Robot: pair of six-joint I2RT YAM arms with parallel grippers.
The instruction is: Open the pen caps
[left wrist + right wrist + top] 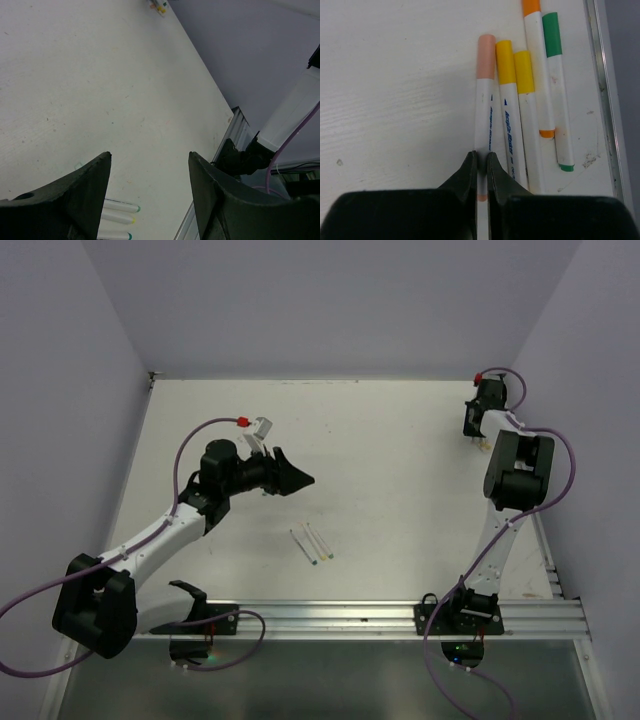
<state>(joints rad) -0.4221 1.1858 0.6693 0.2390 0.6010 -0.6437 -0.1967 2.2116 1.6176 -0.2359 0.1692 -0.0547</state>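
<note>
The right end effector [482, 157] pinches a white pen [484, 112] whose peach plastic cap [486, 57] points straight away. Yellow-capped pens [510, 117] lie alongside; the left end effector [150, 156] gapes empty.

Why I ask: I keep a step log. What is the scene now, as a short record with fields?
right gripper: shut on the barrel of the peach-capped pen
beside it: two yellow-capped pens, orange-capped pen, green-capped pen, lying flat
caps: on all five of those pens
left gripper: open, empty, above the table
table middle: three pens lying side by side
</note>
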